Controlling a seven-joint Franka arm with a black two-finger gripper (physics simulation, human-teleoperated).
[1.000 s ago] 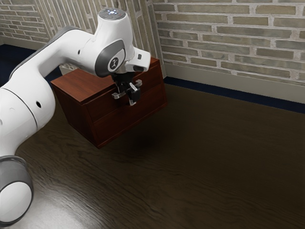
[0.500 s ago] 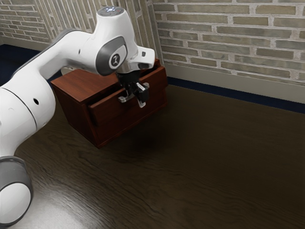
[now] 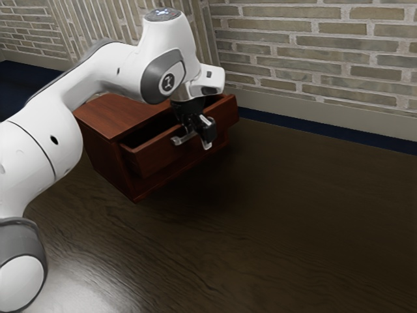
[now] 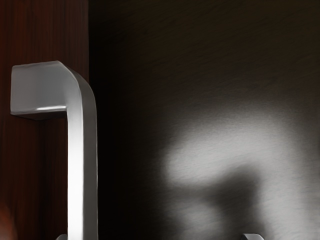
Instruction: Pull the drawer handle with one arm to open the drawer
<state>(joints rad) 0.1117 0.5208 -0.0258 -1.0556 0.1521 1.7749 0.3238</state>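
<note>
A round mark on the arm's grey joint is too small to read; the pincer, upper centre of the exterior view, is open at the silver drawer handle, its fingers wide apart, one hooked behind the handle; the drawer stands partly out of the red-brown cabinet, left of centre on the dark tabletop; in the wrist view the drawer handle runs along the frame's left.
</note>
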